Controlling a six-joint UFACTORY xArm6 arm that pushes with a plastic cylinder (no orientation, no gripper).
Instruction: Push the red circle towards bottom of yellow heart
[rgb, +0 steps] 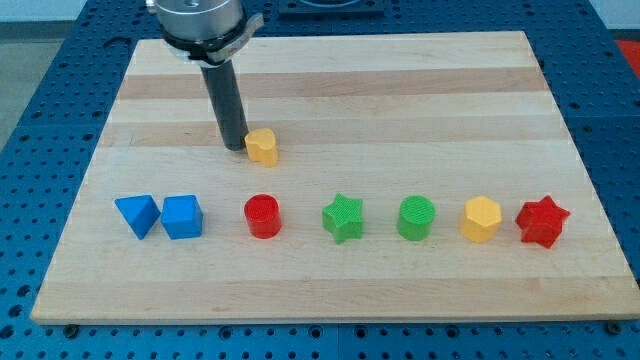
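My tip (235, 147) is a bare rod with no jaws to spread or pinch, and it sits touching the yellow heart's (262, 147) left side; the red circle (263, 215) lies well below and slightly right of it. Dragging straight down could knock the heart or clip the 2 blue blocks (160, 215). No readable writing.
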